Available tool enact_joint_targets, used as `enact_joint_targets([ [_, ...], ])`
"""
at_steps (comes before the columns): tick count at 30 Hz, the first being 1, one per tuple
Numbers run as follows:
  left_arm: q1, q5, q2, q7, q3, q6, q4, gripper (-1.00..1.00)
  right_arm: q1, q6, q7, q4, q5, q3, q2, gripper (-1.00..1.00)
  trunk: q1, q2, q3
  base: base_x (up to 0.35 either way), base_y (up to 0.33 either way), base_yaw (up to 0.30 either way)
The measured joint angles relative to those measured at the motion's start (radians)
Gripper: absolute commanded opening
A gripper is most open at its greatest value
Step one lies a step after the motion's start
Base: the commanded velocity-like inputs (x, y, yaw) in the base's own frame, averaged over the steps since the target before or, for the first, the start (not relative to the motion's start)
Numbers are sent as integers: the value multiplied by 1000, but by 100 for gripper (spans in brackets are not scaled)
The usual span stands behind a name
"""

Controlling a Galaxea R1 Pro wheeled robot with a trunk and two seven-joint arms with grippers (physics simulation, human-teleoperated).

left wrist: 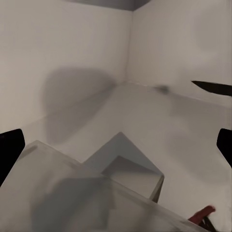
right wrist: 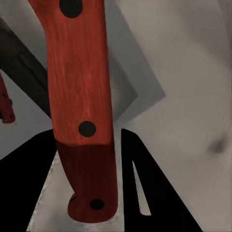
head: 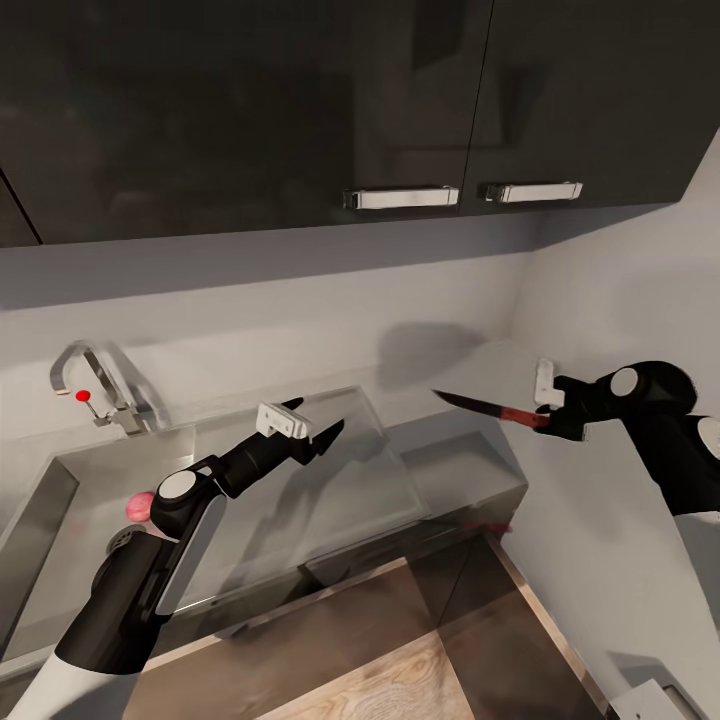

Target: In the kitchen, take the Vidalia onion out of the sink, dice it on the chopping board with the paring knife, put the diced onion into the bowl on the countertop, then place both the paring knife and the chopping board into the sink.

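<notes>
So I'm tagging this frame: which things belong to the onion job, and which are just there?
Job:
- paring knife, in the right gripper
- Vidalia onion
- sink, tap
- countertop
- left gripper, open

Just there:
- wall cabinets
- cabinet handles

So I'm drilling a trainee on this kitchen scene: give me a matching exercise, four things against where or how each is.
Things:
1. paring knife
2. Vidalia onion
3. left gripper
4. tap

States:
A. open, above the sink
B. lying in the basin
C. held in the right gripper
D. bears a red dot

Pairs: 1-C, 2-B, 3-A, 4-D
</notes>
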Motion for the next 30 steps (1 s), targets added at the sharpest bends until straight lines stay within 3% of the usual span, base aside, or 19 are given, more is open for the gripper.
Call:
enact_joint_targets([
  [4, 0, 0, -1, 0, -2, 1, 0, 100, 0, 24, -1, 0, -64, -1, 17, -100, 0, 0, 0, 0, 0, 0],
  [13, 0, 0, -2, 0, -4, 1, 0, 100, 1, 117, 2, 0, -135, -1, 22, -100, 0, 0, 0, 0, 0, 0],
  [16, 0, 0, -2, 0, -4, 1, 0, 100, 3, 171, 2, 0, -197, -9, 22, -100, 0, 0, 0, 0, 0, 0],
  [17, 0, 0, -2, 0, -2, 1, 0, 100, 9, 218, 1, 0, -260, -17, 22, -100, 0, 0, 0, 0, 0, 0],
  [18, 0, 0, -2, 0, -2, 1, 0, 100, 14, 227, 1, 0, -274, -18, 22, -100, 0, 0, 0, 0, 8, 0],
  [28, 0, 0, 0, 0, 3, 42, 0, 100, 65, 240, -1, 0, -301, -22, 23, -100, 0, 0, 0, 0, 231, 0],
  [30, 0, 0, 0, 0, 2, 42, 0, 100, 72, 240, -2, 0, -314, -22, 35, -100, 0, 0, 0, 0, 203, 0],
])
